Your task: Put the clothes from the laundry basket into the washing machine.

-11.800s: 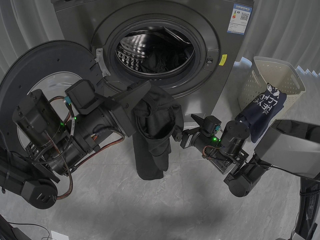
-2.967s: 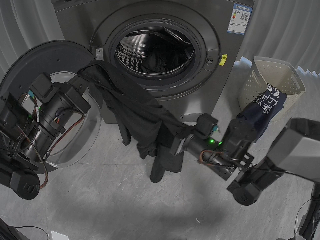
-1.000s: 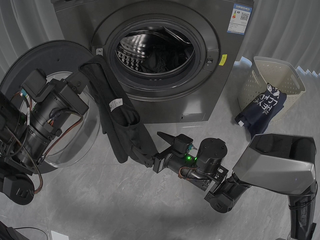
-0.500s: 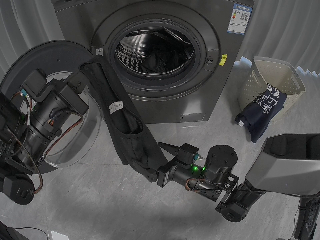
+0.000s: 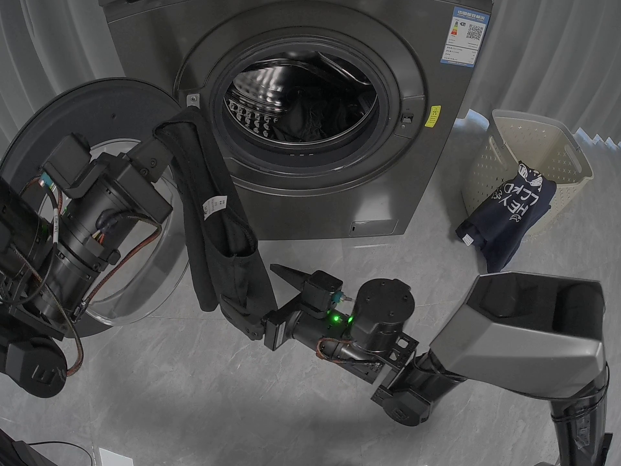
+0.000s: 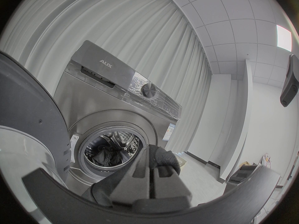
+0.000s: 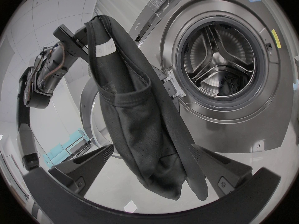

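Grey tiled floor (image 5: 194,409) and pale curtains (image 5: 556,46) all around, with a big grey front-loading washing machine (image 5: 414,66) in the middle. Its round door (image 5: 97,111) is swung wide open to the robot's left, and you can see some dark clothes lying inside the drum (image 5: 304,118). Off to the right, beside the machine, sits a cream laundry basket (image 5: 517,144) with a dark blue printed shirt (image 5: 508,218) draped over its front rim and hanging down to the floor. In front of the door opening, a long black garment (image 5: 220,241) with a white tag hangs in the air. The left gripper (image 6: 149,148) is clamped tight on its top end, up near the door hinge. The right gripper (image 7: 151,147) is lower down, well above the floor, with its fingers spread wide apart and the bottom of the garment dangling between them.
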Robot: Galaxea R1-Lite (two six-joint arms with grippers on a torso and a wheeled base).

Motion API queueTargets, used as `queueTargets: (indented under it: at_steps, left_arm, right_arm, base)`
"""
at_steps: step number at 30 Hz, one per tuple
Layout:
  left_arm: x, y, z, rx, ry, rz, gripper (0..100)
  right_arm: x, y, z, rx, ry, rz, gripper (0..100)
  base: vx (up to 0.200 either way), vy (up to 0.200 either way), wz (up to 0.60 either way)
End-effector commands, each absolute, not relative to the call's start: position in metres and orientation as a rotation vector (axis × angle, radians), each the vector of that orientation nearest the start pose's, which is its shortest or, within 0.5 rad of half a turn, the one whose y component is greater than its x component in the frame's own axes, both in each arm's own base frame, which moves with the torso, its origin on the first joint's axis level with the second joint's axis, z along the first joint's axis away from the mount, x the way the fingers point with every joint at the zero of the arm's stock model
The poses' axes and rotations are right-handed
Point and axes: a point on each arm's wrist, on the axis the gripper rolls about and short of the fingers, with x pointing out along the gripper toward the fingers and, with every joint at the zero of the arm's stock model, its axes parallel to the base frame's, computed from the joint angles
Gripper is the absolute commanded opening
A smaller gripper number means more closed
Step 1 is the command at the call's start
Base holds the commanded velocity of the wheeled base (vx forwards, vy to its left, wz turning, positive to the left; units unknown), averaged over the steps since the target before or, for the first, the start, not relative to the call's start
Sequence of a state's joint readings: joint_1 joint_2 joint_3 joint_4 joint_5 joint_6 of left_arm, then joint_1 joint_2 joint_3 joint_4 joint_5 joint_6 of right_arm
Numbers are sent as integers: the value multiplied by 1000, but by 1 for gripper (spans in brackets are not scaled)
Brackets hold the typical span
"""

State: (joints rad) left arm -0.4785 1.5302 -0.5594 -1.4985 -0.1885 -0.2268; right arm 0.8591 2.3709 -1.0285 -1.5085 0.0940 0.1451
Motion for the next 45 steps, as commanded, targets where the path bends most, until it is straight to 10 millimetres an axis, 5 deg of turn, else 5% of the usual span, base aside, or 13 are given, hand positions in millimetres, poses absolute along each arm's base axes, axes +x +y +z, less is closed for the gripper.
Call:
queueTargets:
  at_steps: [1, 6, 7, 14, 23, 33, 39, 42, 43, 45]
  left_arm:
    - [209, -113, 250, -291, -456, -710, 0]
    - [209, -113, 250, -291, -456, -709, 0]
    - [209, -113, 250, -291, -456, -709, 0]
    - [209, -112, 250, -289, -458, -706, 0]
    - [209, -112, 250, -289, -458, -706, 0]
    - [214, -102, 249, -274, -460, -670, 0]
    - [213, -102, 250, -276, -463, -673, 0]
    - [212, -104, 251, -281, -465, -678, 0]
    - [211, -105, 251, -281, -466, -680, 0]
    - [208, -107, 252, -288, -469, -692, 0]
  right_arm:
    - [300, 338, 49, 192, -82, 941, 100]
    - [319, 329, 52, 205, -120, 870, 100]
    - [322, 326, 55, 208, -131, 859, 0]
    - [319, 304, 80, 214, -152, 829, 0]
    - [289, 284, 103, 210, -121, 839, 0]
    - [279, 217, 163, 222, -215, 722, 0]
    - [268, 208, 143, 205, -130, 723, 0]
    - [272, 221, 122, 190, -76, 741, 0]
    - [274, 224, 118, 190, -69, 744, 100]
    - [279, 233, 106, 189, -52, 749, 100]
  base:
    - [0, 0, 0]
    - [0, 0, 0]
    - [0, 0, 0]
    - [0, 0, 0]
    - [0, 0, 0]
    - [0, 0, 0]
    - [0, 0, 0]
    - [0, 0, 0]
    - [0, 0, 0]
    - [0, 0, 0]
